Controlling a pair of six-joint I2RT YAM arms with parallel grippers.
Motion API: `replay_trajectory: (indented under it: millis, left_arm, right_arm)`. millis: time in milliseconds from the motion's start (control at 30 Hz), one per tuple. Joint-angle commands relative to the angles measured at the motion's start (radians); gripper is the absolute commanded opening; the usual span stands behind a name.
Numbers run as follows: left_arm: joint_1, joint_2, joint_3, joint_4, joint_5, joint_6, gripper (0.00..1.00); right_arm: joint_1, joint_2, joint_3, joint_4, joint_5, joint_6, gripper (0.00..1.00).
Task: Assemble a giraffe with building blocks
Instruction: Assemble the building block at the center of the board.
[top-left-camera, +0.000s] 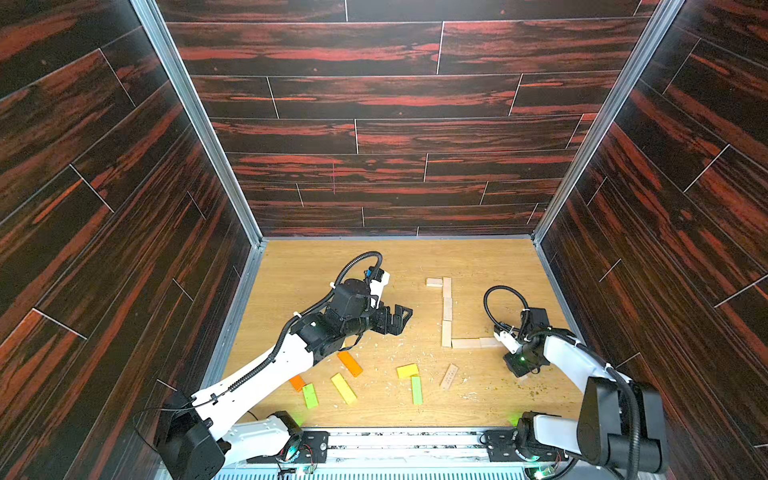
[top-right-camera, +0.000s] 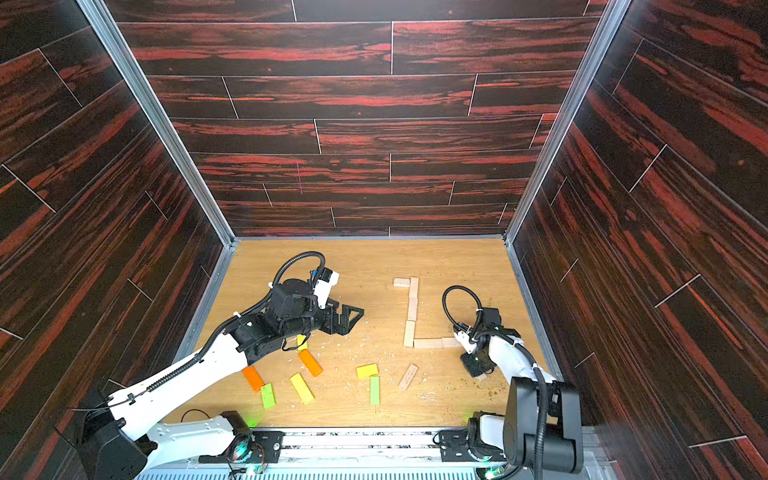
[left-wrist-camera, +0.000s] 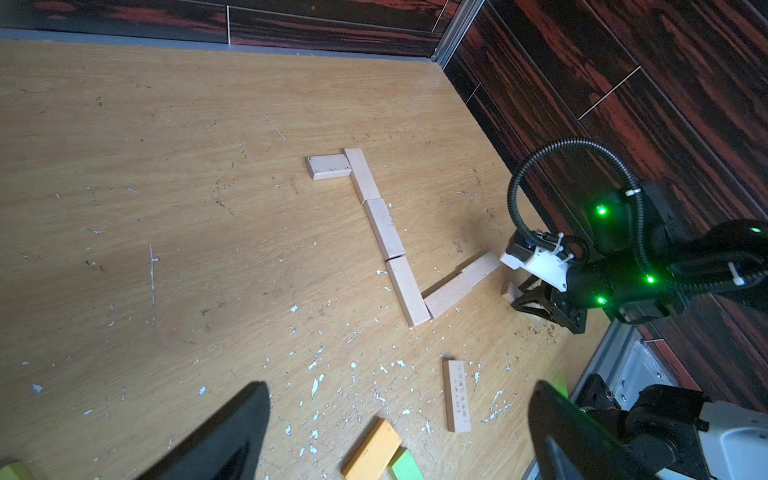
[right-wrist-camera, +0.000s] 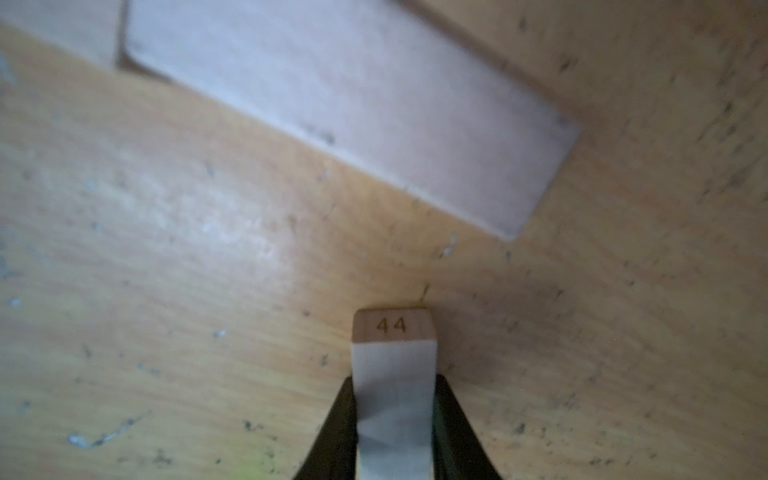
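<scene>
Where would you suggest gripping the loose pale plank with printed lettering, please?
Likely mid-length, across the narrow width of the lettered plank, from straight above: it lies flat, with bare table along both long edges.

Open counter stretches along the far left. The angled row of pale planks bars the middle; loose coloured planks clutter the near strip, partly under the left arm.

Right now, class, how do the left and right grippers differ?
The left gripper is open and empty; the right gripper is shut on a numbered block. The left gripper hangs over the table's middle; the right gripper is low beside the pale row. Both are black.
</scene>
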Motion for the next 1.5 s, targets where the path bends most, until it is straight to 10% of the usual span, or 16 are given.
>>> replay_trajectory:
  millis: [0,1467]
  left_arm:
    - [-0.003,-0.021,-0.008,-0.002,-0.012,0.018,1.0]
    - [-0.002,-0.015,-0.008,-0.007,-0.016,0.023,1.0]
  right_arm:
    - [-0.005,0.037,0.036,0.001,-0.023,-0.004,0.25]
    - [-0.013,0.144,0.119,0.004,0.018,0.078,0.22]
